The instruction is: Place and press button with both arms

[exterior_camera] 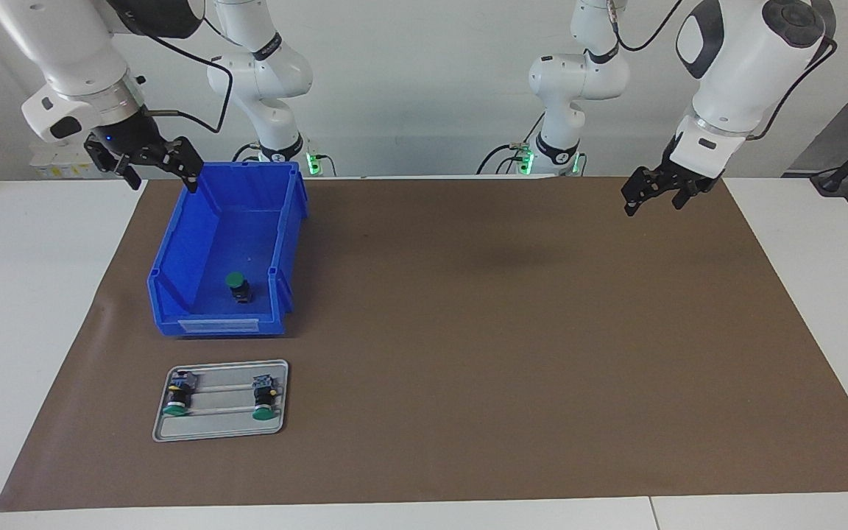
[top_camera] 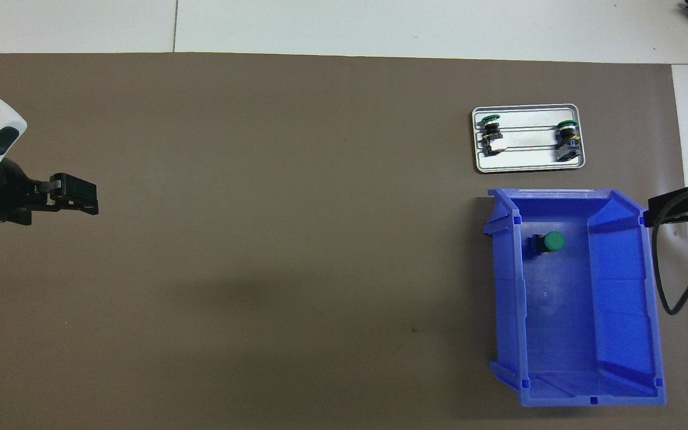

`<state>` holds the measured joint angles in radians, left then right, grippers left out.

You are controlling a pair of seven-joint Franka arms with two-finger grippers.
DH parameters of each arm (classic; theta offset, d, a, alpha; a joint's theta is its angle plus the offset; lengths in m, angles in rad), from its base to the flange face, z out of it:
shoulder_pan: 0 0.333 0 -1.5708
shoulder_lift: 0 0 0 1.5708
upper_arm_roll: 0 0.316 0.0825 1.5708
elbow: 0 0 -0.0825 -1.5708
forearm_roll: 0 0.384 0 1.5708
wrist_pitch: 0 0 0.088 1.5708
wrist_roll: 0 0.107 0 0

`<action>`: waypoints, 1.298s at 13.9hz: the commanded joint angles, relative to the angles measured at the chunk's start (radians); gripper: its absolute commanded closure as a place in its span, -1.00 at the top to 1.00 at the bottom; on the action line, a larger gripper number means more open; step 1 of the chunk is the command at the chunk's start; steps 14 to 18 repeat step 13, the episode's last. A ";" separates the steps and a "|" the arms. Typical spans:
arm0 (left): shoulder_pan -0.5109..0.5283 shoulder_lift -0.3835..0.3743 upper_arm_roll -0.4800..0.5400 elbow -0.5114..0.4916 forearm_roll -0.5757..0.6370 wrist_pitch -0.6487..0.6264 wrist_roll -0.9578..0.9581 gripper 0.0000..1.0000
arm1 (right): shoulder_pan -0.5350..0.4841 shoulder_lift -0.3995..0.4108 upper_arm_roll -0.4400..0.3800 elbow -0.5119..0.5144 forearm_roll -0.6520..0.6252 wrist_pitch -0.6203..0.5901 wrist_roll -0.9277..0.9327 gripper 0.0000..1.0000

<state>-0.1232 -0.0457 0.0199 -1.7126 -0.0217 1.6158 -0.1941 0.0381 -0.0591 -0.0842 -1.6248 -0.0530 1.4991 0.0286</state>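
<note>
One button point(exterior_camera: 236, 285) point(top_camera: 550, 242) stands with its green cap up inside the blue bin point(exterior_camera: 288, 228) point(top_camera: 624, 286), in the part of the bin farther from the robots. Two more buttons point(exterior_camera: 176, 397) point(exterior_camera: 266, 401) lie on their sides on a grey metal tray point(exterior_camera: 221, 425) point(top_camera: 529, 162). My right gripper point(exterior_camera: 159, 177) point(top_camera: 657, 214) hangs open and empty, high over the bin's side wall toward the right arm's end of the table. Above the brown mat at the left arm's end, my left gripper point(exterior_camera: 652, 205) point(top_camera: 90, 200) is open and holds nothing.
The brown mat point(exterior_camera: 468, 331) covers most of the white table. The tray lies just farther from the robots than the bin. A black cable point(top_camera: 678, 298) loops down from the right arm beside the bin's wall.
</note>
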 commanded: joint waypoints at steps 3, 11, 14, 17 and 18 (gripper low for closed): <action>0.002 -0.022 0.003 -0.018 -0.007 -0.007 0.007 1.00 | 0.000 -0.011 0.006 -0.009 -0.010 0.010 -0.027 1.00; 0.002 -0.023 0.003 -0.018 -0.007 -0.007 0.007 1.00 | 0.000 -0.019 0.009 -0.007 -0.001 0.004 0.007 1.00; 0.002 -0.023 0.003 -0.018 -0.007 -0.007 0.007 1.00 | 0.000 -0.021 0.009 -0.010 -0.001 0.004 0.007 1.00; 0.002 -0.023 0.003 -0.018 -0.007 -0.007 0.007 1.00 | 0.000 -0.021 0.009 -0.010 -0.001 0.004 0.007 1.00; 0.002 -0.023 0.003 -0.018 -0.007 -0.007 0.007 1.00 | 0.000 -0.021 0.009 -0.010 -0.001 0.004 0.007 1.00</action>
